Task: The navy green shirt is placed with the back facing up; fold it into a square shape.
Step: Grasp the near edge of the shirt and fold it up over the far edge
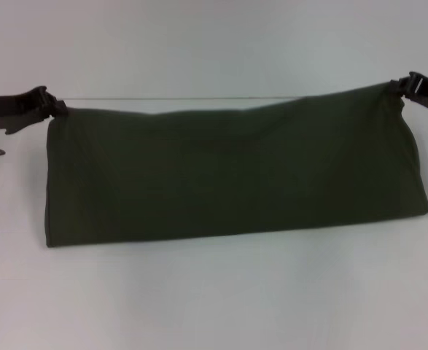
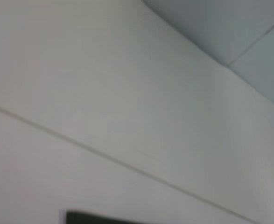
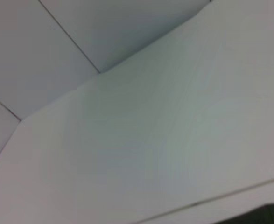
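Left gripper has its fingers pinched on one top corner of the navy green shirt — the cloth hangs from there as a long folded band, lower edge resting on the table, across to the right gripper, fingers clamped on the other corner. By my read, one lengthwise fold is made; squaring it up remains. Sleeves and collar are hidden — wrist views catch only dark slivers.
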`<state>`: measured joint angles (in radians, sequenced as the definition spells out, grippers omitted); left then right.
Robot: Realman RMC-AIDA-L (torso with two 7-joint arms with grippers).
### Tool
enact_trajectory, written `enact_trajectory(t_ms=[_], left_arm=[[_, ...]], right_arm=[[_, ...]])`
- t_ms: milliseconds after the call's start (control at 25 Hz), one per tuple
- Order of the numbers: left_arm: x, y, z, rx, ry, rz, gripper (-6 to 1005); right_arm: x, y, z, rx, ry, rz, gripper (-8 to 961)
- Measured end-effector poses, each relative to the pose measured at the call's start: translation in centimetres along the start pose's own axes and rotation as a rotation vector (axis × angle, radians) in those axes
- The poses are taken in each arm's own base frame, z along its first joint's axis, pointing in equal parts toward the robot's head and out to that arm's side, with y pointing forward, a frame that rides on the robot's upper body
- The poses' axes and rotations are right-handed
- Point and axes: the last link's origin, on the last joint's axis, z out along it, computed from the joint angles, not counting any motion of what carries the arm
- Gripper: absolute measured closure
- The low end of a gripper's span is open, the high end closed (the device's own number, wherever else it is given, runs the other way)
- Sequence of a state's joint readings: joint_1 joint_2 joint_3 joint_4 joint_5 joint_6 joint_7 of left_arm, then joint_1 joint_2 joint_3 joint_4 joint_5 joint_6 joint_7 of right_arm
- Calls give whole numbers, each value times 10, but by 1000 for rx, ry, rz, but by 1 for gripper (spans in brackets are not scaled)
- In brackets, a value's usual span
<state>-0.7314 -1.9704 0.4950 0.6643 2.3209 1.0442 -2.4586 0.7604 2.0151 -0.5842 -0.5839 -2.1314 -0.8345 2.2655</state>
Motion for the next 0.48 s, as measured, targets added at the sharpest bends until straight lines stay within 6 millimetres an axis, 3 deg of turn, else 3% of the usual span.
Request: enact_trajectory(t_ms=[480], left_arm=[[4, 2, 17, 78, 52, 40, 997]], right_arm=[[4, 4, 27, 160, -29, -115, 848]])
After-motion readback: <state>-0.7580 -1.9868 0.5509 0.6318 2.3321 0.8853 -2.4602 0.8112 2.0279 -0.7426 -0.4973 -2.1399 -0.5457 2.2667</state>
